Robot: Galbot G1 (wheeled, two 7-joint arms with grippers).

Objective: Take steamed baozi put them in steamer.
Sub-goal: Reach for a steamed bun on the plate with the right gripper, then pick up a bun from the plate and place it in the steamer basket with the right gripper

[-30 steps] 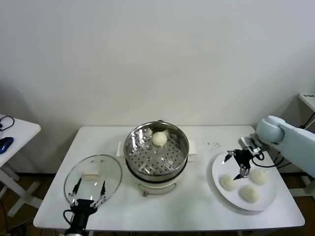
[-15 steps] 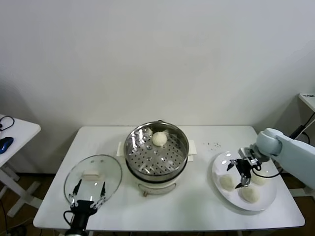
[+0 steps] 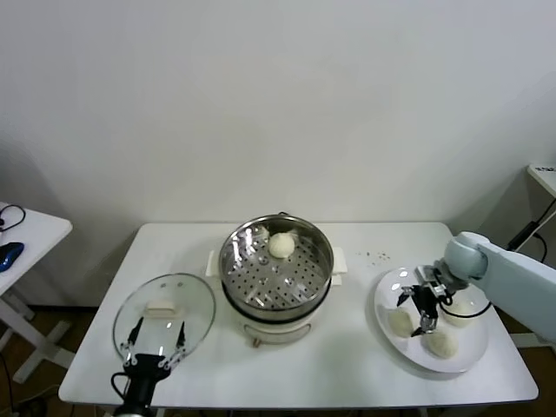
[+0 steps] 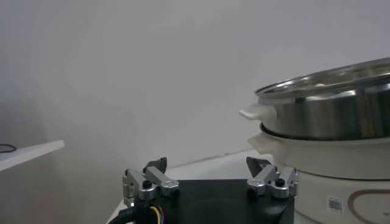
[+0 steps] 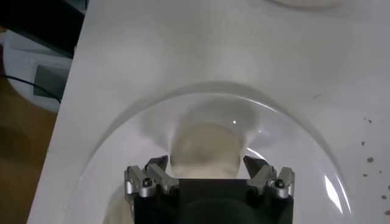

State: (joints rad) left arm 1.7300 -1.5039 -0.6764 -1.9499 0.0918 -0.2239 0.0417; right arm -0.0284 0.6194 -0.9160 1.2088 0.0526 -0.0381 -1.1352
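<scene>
When you look from the head view, you see the white table (image 3: 347, 365) with the steamer (image 3: 276, 265) in its middle, and one baozi in the steamer (image 3: 281, 245) lies on the perforated tray, toward the back wall. To the right stands a white plate (image 3: 473, 352) with three baozi on the plate (image 3: 441, 344). Your right tool (image 3: 415, 313) hangs low over the plate, its fingers spread apart on both sides of the left bun, and it holds nothing. On the left side of the table lies a glass lid (image 3: 165, 311) with a white handle. Your left tool (image 3: 156, 354) waits at the front edge of the lid, also spread apart and empty.

From the left wrist view, you see the left tool's fingers (image 4: 151, 180) wide apart, with the steel pot and its white base close beside.

From the right wrist view, the right tool's fingers (image 5: 151, 178) stand apart above the plate rim (image 5: 122, 125), and one bun (image 5: 204, 146) lies between them, just below. I cannot tell if the fingers touch it.
</scene>
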